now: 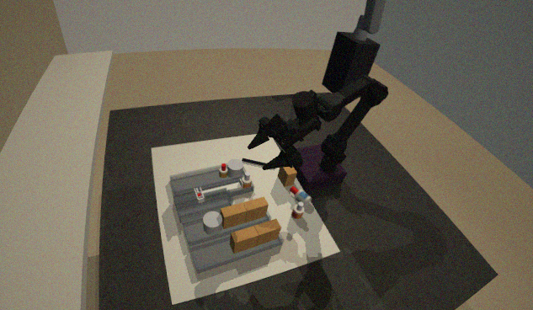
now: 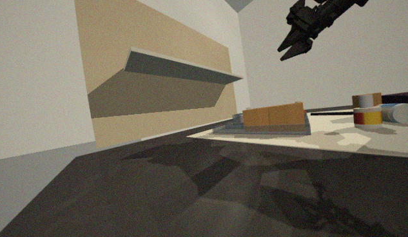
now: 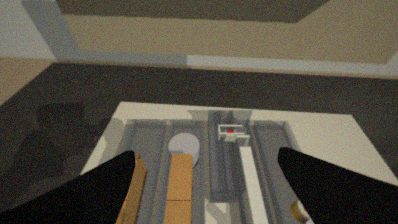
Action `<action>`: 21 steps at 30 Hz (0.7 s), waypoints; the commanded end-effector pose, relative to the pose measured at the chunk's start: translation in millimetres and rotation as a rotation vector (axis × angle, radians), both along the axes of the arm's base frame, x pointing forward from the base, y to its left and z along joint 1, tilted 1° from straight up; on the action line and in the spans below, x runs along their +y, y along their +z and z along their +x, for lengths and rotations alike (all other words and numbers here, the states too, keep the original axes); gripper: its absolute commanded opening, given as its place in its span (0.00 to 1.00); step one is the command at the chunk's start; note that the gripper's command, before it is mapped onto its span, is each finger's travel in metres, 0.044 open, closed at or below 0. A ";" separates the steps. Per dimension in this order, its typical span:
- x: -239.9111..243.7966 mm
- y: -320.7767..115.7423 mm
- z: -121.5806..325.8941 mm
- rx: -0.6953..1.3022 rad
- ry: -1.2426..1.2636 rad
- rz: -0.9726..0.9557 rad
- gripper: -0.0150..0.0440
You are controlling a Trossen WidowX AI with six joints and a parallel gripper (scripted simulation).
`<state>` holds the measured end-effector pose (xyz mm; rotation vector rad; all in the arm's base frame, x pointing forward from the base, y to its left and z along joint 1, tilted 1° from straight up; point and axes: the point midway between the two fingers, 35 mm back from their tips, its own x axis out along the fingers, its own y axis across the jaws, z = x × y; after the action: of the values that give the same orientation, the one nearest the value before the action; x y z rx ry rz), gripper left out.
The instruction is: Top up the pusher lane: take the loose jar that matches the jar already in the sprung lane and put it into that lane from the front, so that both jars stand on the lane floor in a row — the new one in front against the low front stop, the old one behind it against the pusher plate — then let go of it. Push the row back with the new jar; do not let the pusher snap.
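My gripper (image 1: 257, 157) (image 2: 280, 55) (image 3: 208, 155) is open and empty, raised above the front of the rack. In the top view, a jar (image 1: 246, 182) with a pale cap and brown-orange label stands at the front of the sprung lane. The white pusher part (image 1: 199, 194) (image 3: 232, 133) with a red mark is at the lane's back, and a long white strip (image 1: 220, 188) (image 3: 253, 184) runs forward from it. A loose pale-capped jar (image 1: 298, 211) (image 2: 367, 117) with a red and yellow label stands upright in front of the rack. A red-capped jar (image 1: 301, 195) with a blue label lies beside it.
The grey rack (image 1: 239, 257) sits on a pale mat (image 1: 180, 286). Several orange boxes (image 1: 245, 212) (image 2: 273, 116) (image 3: 180, 185) and a grey cylinder (image 1: 212, 221) (image 3: 184, 146) occupy its near lanes. The far lane holds a red-capped jar (image 1: 223, 171) and another cylinder (image 1: 235, 167). A black stick (image 1: 253, 162) and loose orange box (image 1: 288, 176) lie near.
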<state>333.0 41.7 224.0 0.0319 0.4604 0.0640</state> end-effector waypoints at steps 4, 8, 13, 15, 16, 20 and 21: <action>68.4 -90.5 -48.8 0.612 0.036 0.094 1.00; 87.1 -118.8 -91.4 0.901 -0.018 0.050 1.00; 93.3 -129.2 -120.0 1.066 -0.076 -0.008 1.00; 93.3 -129.2 -120.0 1.066 -0.076 -0.008 1.00; 93.3 -129.2 -120.0 1.066 -0.076 -0.008 1.00; 90.4 -129.2 -118.7 1.066 -0.076 -0.009 1.00; 90.6 -131.8 -118.4 1.066 -0.076 -0.009 1.00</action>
<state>215.8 131.9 94.0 0.0725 1.5082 -0.0260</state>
